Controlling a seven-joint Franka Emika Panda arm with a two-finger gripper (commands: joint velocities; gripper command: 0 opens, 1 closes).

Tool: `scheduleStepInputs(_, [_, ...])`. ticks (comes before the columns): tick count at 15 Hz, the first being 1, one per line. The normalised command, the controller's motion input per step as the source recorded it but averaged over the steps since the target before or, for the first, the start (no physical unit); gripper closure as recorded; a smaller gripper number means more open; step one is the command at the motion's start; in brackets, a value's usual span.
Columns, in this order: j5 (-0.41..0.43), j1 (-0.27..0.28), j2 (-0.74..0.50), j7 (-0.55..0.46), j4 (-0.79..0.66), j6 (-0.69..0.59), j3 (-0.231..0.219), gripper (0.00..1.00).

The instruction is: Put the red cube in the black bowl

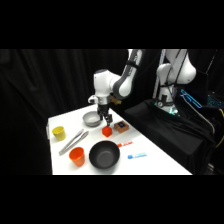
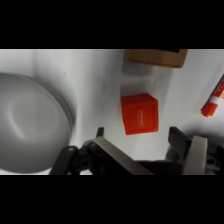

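One small red cube (image 1: 107, 131) sits on the white table (image 1: 155, 160), just below the gripper (image 1: 106, 120), whose fingers are spread and hold nothing.

Risk, as a judgement: the cube lies skewed to the fingers in the wrist view, so a closing pinch could twist or nudge it toward the brown block (image 1: 120, 126) or the silver metal bowl (image 1: 91, 119). The cube looks hard, smooth-faced and sharp-edged; the black bowl (image 1: 104, 155), matte and round, waits nearby, empty.

Brown block (image 2: 155, 56) and red marker (image 2: 214, 100) cut off by the wrist view's edges
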Motion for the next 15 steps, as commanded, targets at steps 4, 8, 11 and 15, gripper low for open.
scheduleStepInputs(4, [-0.139,-0.022,0.12,0.07,-0.01,0.24,0.052,0.00])
scheduleStepInputs(8, [-0.153,-0.019,0.13,0.10,0.04,0.20,0.043,0.00])
scheduleStepInputs(11, [-0.125,-0.029,0.12,0.10,0.05,0.18,0.061,0.00])
scheduleStepInputs(15, [-0.137,-0.019,0.13,0.11,0.07,0.17,0.041,0.00])
